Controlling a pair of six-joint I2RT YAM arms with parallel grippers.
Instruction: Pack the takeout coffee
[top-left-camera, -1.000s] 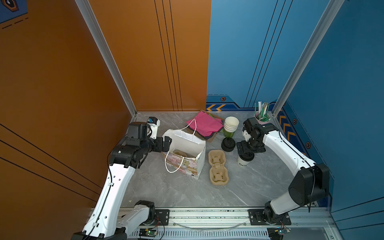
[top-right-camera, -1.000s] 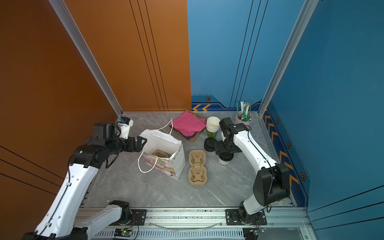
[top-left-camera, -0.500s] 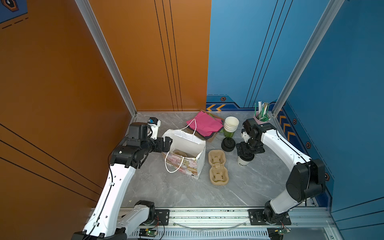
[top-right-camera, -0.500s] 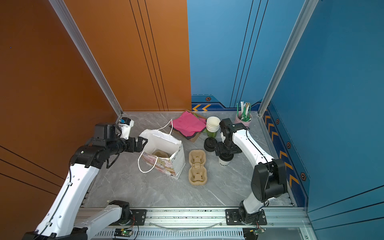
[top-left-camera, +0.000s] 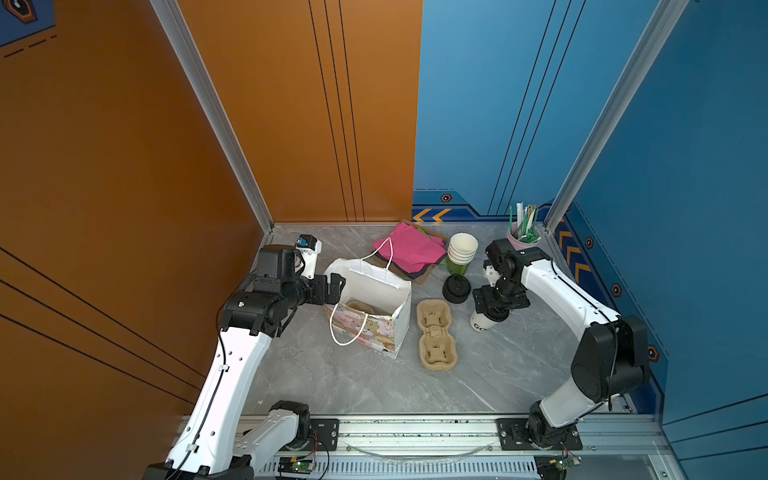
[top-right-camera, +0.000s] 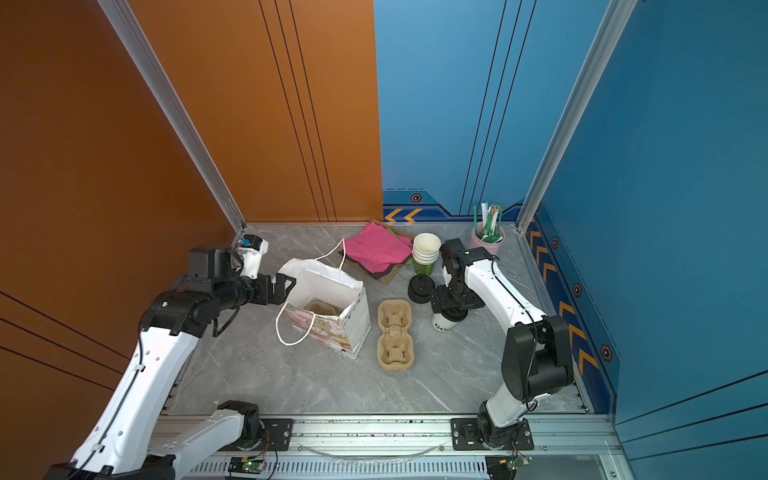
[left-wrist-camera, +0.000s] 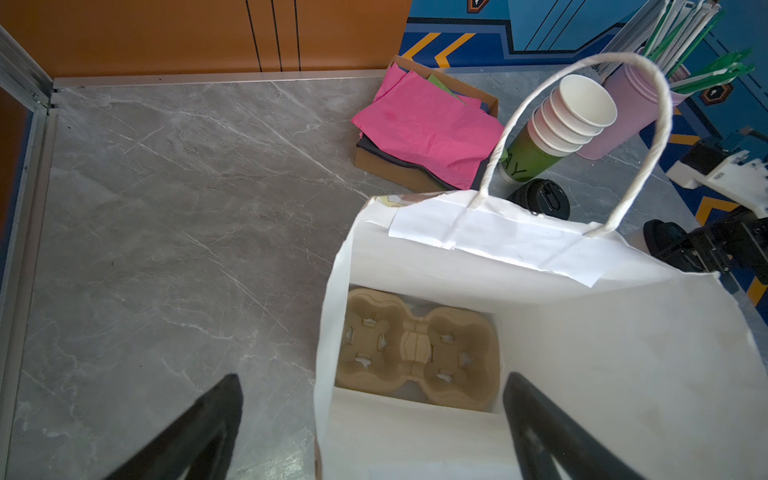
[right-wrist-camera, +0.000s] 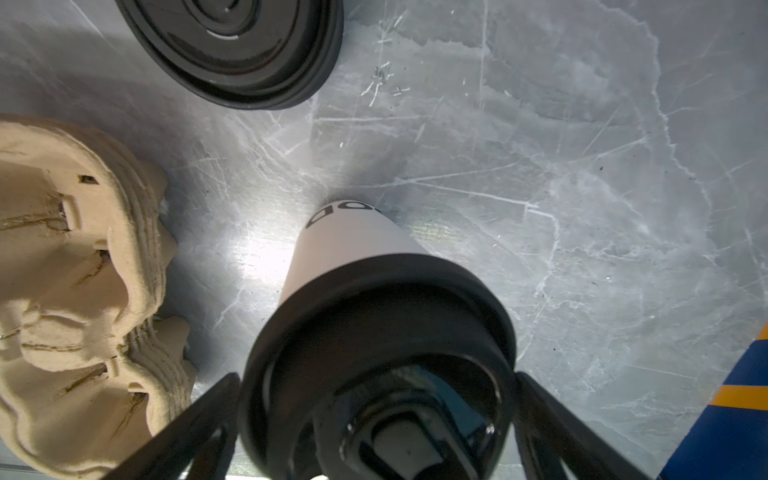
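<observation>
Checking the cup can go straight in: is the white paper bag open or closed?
Open. The paper bag stands with its mouth spread wide; in the left wrist view a cardboard cup carrier shows at its bottom.

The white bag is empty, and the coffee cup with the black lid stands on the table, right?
No. The white bag isn't empty: the left wrist view shows a brown cup carrier inside. The coffee cup does stand on the table.

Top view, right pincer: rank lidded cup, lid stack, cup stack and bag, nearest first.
From the right pincer:
1. lidded cup: directly beneath it, lid between the fingers.
2. lid stack: on the table just beside it, toward the middle.
3. cup stack: farther back, near the rear wall.
4. bag: across the middle, on the left arm's side.
</observation>
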